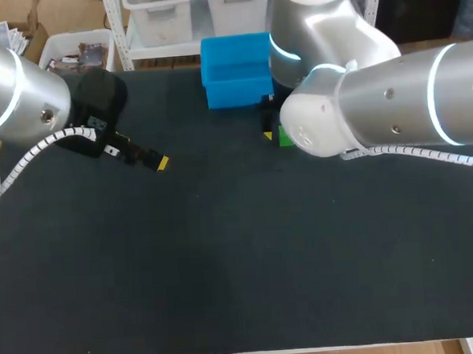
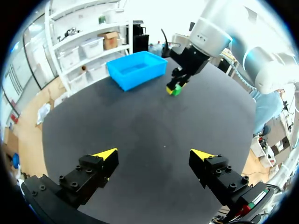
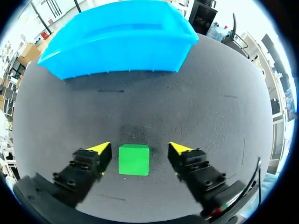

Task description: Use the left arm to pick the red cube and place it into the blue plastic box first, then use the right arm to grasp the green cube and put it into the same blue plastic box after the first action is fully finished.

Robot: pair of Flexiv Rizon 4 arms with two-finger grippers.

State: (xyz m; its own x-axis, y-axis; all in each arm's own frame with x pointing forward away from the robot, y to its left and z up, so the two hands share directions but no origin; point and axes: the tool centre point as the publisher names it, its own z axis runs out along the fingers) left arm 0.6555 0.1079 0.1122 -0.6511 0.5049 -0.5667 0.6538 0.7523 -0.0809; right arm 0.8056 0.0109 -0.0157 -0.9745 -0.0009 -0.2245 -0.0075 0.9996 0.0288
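Fingers (image 3: pixel 91 161) of the right end effector (image 3: pixel 140 148) stand wide apart, one on each side of the green cube (image 3: pixel 133 159), with a gap of bare surface (image 3: pixel 210 107) showing on both sides. It is open and holds nothing. The cube sits flat on the surface between the yellow tips, a little nearer one finger than the other. Its side faces run roughly parallel to the fingers' inner faces, so I judge that simply closing would catch it on two opposite faces. A cube has no long axis to line up.

The box (image 3: pixel 117 42) lies straight ahead of this end effector, near but apart from the cube, with its long side across the line of the fingers. Once the cube is gripped, the carry should be a lift and a short push forward.

The left end effector (image 2: pixel 156 153) is also wide open and empty, with the box and green cube well ahead of it. The red cube is not visible in any view; whether it is in the box I cannot tell.
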